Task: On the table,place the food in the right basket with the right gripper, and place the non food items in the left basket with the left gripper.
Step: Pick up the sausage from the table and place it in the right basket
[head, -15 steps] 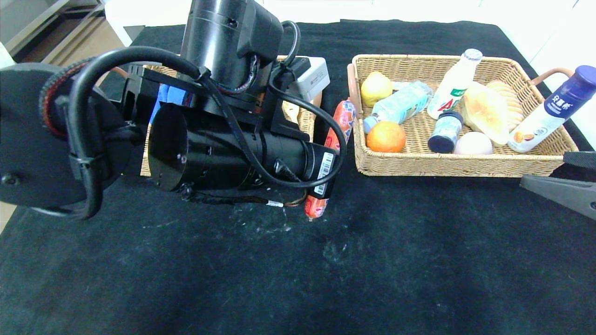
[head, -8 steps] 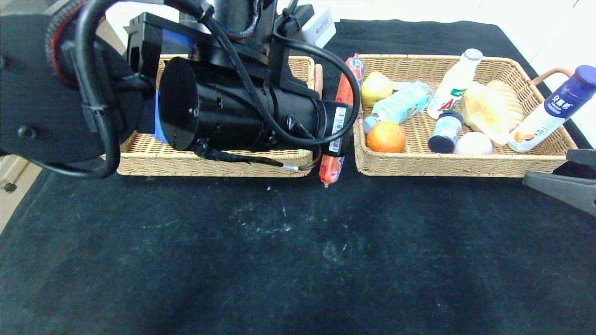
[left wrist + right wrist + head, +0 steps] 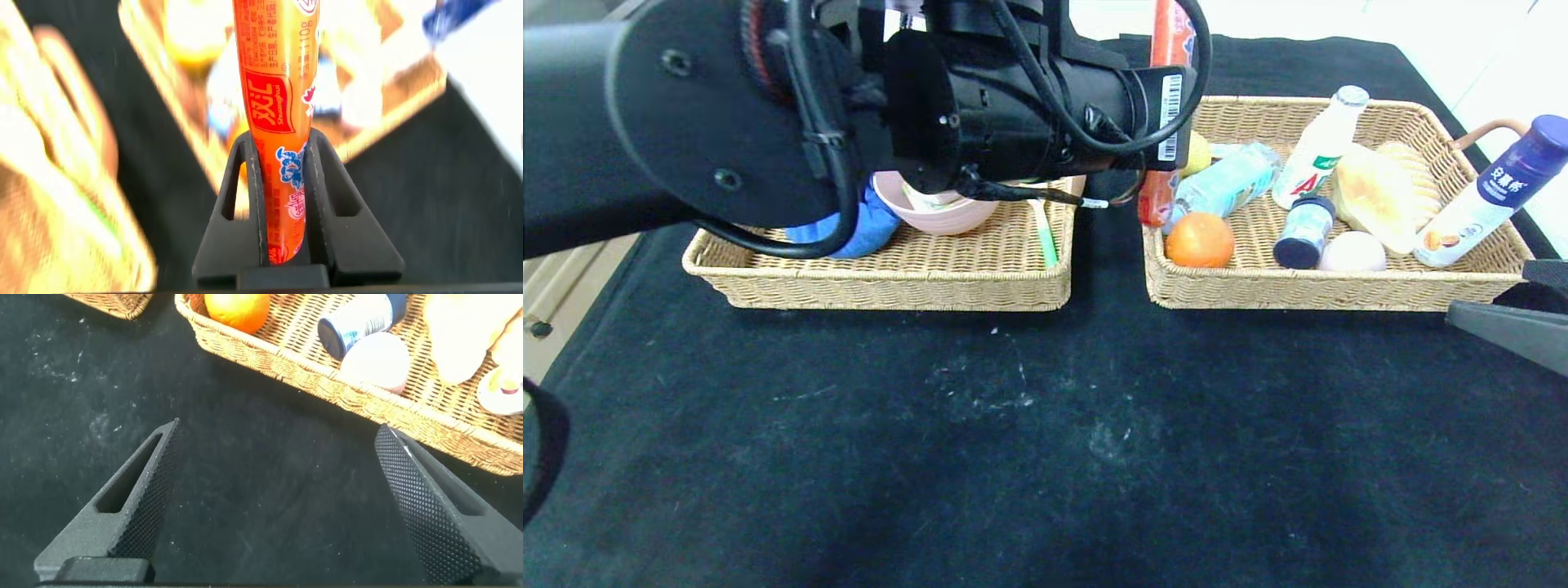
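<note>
Left wrist view has the jaws clamped tight on an orange plastic-wrapped sausage stick (image 3: 274, 155), pinched low on its length, the long end jutting out over the woven wicker right basket (image 3: 1339, 290). That's the left gripper (image 3: 282, 220) carrying food, raised at about twelve o'clock between the baskets. To do this well, it should carry clear of the near rim, lower over a bare patch by the round orange fruit (image 3: 1199, 239), then release.

At four o'clock the right gripper (image 3: 278, 506) hangs wide apart and empty, above black cloth.

Count: two baskets. The woven wicker left basket (image 3: 890, 286) shows a pink bowl (image 3: 943, 214), a blue cloth (image 3: 862, 233), and a green toothbrush (image 3: 1044, 235). Four bottles visible on the right.
</note>
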`<action>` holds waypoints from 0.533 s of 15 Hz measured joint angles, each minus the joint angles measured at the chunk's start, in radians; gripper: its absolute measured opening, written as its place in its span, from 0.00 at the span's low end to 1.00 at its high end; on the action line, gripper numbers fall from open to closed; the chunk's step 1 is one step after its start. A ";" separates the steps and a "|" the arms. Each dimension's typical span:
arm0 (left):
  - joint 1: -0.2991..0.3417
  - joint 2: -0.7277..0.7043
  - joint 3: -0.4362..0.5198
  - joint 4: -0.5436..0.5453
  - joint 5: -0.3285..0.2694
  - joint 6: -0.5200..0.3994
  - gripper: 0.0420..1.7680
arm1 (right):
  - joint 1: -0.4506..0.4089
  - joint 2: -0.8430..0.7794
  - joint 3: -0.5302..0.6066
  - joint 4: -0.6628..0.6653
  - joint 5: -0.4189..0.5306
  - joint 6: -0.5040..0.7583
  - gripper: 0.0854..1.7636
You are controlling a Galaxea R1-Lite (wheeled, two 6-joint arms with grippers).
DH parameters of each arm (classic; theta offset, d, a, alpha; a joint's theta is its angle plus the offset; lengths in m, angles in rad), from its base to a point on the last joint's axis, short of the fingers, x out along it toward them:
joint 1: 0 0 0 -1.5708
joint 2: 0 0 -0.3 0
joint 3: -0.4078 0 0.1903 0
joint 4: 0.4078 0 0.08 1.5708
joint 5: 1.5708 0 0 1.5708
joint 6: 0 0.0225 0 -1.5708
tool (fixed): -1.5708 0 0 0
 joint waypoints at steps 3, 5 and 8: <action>0.001 0.056 -0.005 -0.128 -0.013 0.014 0.18 | 0.000 -0.002 0.002 0.000 -0.001 -0.011 0.97; 0.005 0.082 -0.007 -0.158 -0.051 0.031 0.18 | 0.000 -0.006 0.005 0.000 -0.001 -0.013 0.97; 0.011 0.111 -0.012 -0.183 -0.083 0.047 0.18 | 0.016 -0.020 0.018 0.000 0.001 -0.025 0.97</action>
